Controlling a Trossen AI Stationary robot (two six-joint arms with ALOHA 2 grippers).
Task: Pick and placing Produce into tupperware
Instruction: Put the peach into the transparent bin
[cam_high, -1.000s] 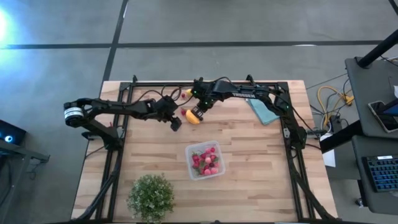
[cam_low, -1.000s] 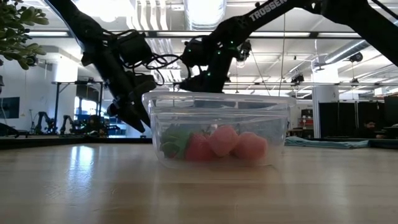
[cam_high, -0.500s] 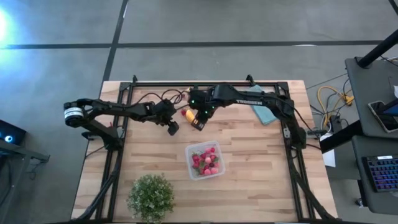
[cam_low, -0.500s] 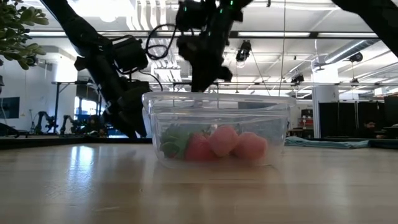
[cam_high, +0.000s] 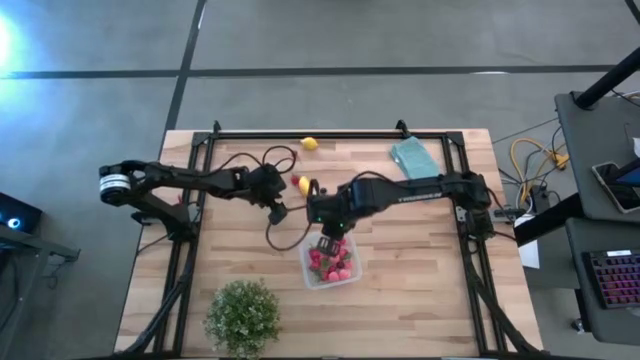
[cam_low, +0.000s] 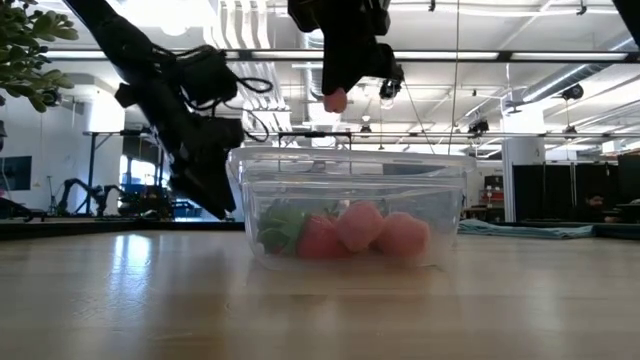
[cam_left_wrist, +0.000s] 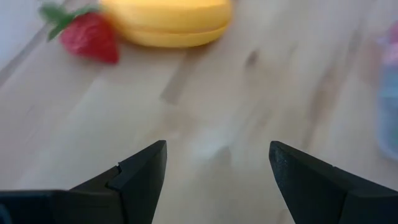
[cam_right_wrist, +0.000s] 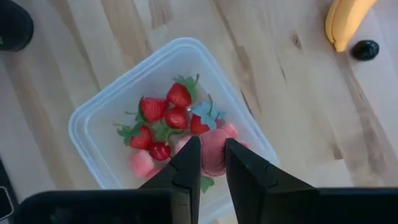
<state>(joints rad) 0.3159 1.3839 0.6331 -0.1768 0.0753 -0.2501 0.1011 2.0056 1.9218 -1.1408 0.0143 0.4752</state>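
The clear tupperware (cam_high: 331, 262) sits on the table, holding red strawberries and pink pieces (cam_right_wrist: 163, 118). My right gripper (cam_right_wrist: 212, 163) hovers above it, shut on a pink piece (cam_low: 335, 100). My left gripper (cam_left_wrist: 217, 168) is open and low over bare wood, left of the box (cam_high: 276, 211). A yellow banana (cam_left_wrist: 168, 22) and a red strawberry (cam_left_wrist: 87, 38) lie ahead of it. The banana (cam_high: 300, 184) rests on the wood, with a dark piece (cam_right_wrist: 364, 50) beside it. A lemon (cam_high: 310, 143) lies near the far edge. My right gripper pinches a small pink piece (cam_right_wrist: 213, 154) between its two fingers (cam_right_wrist: 186, 167), coming from above and pointing down. The piece is lifted clear and hangs over the open tupperware (cam_low: 350, 165), above its rim.
A bushy green plant (cam_high: 243, 316) stands near the table's near-left corner. A teal cloth (cam_high: 412, 157) lies by the far right. The black frame rails (cam_high: 330, 132) run along the far edge and both sides. Bare wood shows to the right of the box.
My right gripper has moved from beside the banana toward the near edge, carrying the pink piece, and now hangs over the tupperware. In the low view it has risen above the box's rim. The banana and the box have stayed in place.
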